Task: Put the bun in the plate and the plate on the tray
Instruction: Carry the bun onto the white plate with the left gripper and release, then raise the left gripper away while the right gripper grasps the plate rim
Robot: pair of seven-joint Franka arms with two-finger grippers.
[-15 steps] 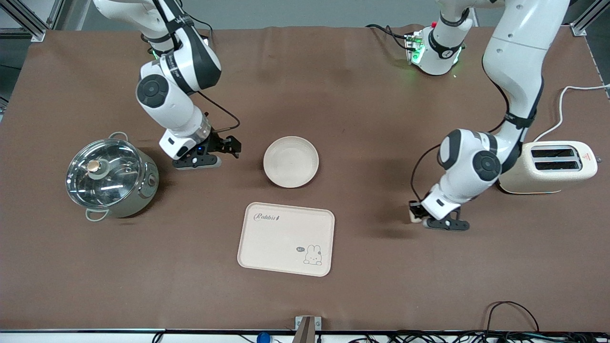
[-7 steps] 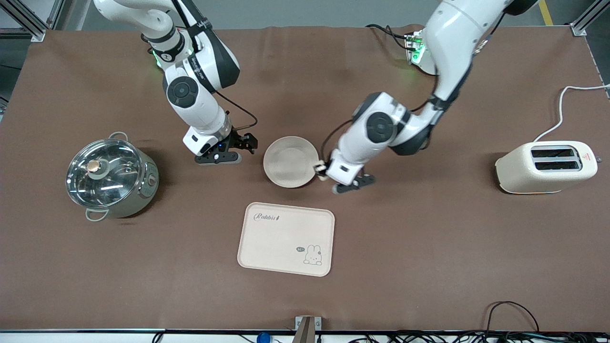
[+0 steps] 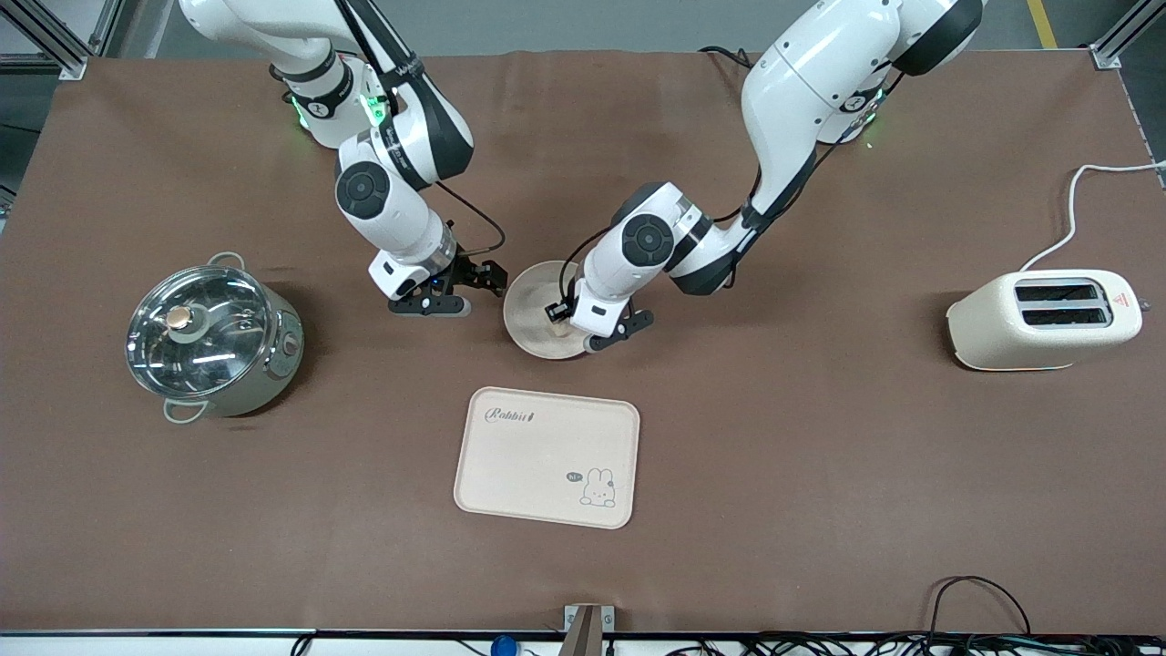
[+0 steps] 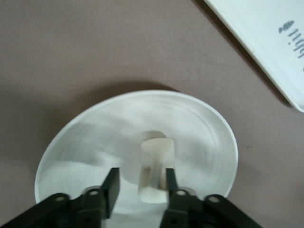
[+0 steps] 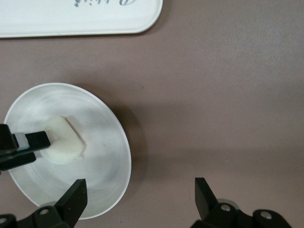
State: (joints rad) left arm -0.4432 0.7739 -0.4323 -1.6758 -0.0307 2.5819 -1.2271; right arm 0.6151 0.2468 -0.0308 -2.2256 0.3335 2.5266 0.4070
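Observation:
The bun (image 4: pixel 154 164) lies in the round plate (image 3: pixel 524 305), near the middle of the plate (image 4: pixel 190 123). My left gripper (image 3: pixel 560 319) hangs low over it, open. The bun rests against one finger (image 4: pixel 170 183), with a gap to the other finger (image 4: pixel 111 187). The right wrist view shows the bun (image 5: pixel 64 142) on the plate (image 5: pixel 104 142). My right gripper (image 3: pixel 478 278) is open and holds nothing. It hovers at the plate's rim toward the right arm's end. The tray (image 3: pixel 547 456) lies bare, nearer the front camera than the plate.
A steel pot with a glass lid (image 3: pixel 211 339) stands toward the right arm's end of the table. A cream toaster (image 3: pixel 1043 319) with a white cable (image 3: pixel 1084 187) stands toward the left arm's end.
My left arm carried the bun from beside the toaster to over the plate, and its jaws have opened. My right gripper moved closer to the plate's rim.

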